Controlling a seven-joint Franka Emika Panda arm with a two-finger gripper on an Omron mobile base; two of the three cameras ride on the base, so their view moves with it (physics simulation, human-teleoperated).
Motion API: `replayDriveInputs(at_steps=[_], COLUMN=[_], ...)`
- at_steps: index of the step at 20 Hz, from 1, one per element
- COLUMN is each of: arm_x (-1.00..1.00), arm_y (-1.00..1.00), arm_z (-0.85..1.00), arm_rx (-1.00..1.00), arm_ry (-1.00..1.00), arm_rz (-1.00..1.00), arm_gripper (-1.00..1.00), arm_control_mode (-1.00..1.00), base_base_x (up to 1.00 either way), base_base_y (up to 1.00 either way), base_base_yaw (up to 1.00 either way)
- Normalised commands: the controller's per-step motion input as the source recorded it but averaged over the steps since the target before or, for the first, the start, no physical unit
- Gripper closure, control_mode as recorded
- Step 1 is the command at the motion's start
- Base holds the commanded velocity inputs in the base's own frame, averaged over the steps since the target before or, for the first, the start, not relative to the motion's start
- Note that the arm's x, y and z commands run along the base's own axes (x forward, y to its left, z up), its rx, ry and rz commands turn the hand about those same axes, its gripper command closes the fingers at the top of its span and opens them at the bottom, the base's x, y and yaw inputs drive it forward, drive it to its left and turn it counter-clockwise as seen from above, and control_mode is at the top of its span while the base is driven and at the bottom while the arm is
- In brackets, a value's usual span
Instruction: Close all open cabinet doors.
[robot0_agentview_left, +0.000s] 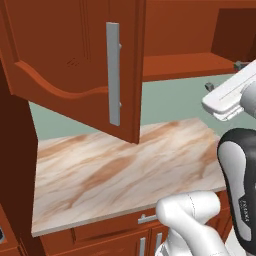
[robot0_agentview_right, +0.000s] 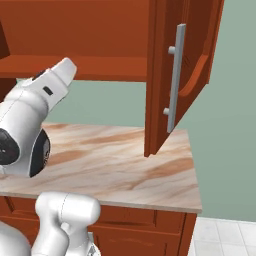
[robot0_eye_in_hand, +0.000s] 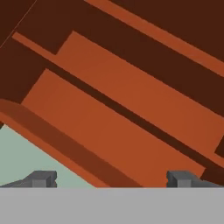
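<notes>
Jaws stand wide and hold nothing; in the hand view the gripper (robot0_eye_in_hand: 111, 178) looks up past its two dark fingertips (robot0_eye_in_hand: 41, 178) into the bare shelves (robot0_eye_in_hand: 131, 92) of the wall cabinet.

Landmark: the marbled worktop (robot0_agentview_left: 120, 175).

- Nearest, below the worktop's front edge: low drawer fronts with short grey handles (robot0_agentview_left: 146, 218). Not part of the job.
- Above the worktop's near half: the white arm (robot0_agentview_right: 30, 125), forearm raised and slanting up toward the open cabinet, hand tipped upward.
- Above the worktop's left end: one cabinet door (robot0_agentview_left: 70, 60) swung out toward the robot, its long grey bar handle (robot0_agentview_left: 113, 72) upright.
- Above the worktop's right end: a second cabinet door (robot0_agentview_right: 175, 75) also swung out, nearly edge-on in the right base view, its own bar handle (robot0_agentview_right: 175, 77) upright.
- Farthest: the cabinet's bottom shelf (robot0_agentview_right: 75, 67) and pale green wall (robot0_agentview_left: 175, 100).

Judgement: both doors hang to either side of the hand, neither touched. Which is nearer I cannot tell. Each long axis is vertical, so a sideways push on the outer face, back toward the cabinet, looks like what is needed. Neither door is shut yet.
</notes>
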Motion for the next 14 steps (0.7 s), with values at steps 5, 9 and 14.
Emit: replayDriveInputs(at_steps=[5, 9, 14], arm_x=[-0.66, -0.39, -0.12], arm_y=[0.39, 0.41, 0.44], arm_z=[0.24, 0.12, 0.00], arm_rx=[-0.33, -0.35, -0.38], arm_ry=[0.10, 0.30, 0.40], arm_rz=[0.00, 0.00, 0.00], arm_gripper=[-1.00, -1.00, -1.00], arm_control_mode=[-1.00, -1.00, -1.00], base_base_x=[0.00, 0.00, 0.00], base_base_y=[0.00, 0.00, 0.00], base_base_yaw=[0.00, 0.00, 0.00])
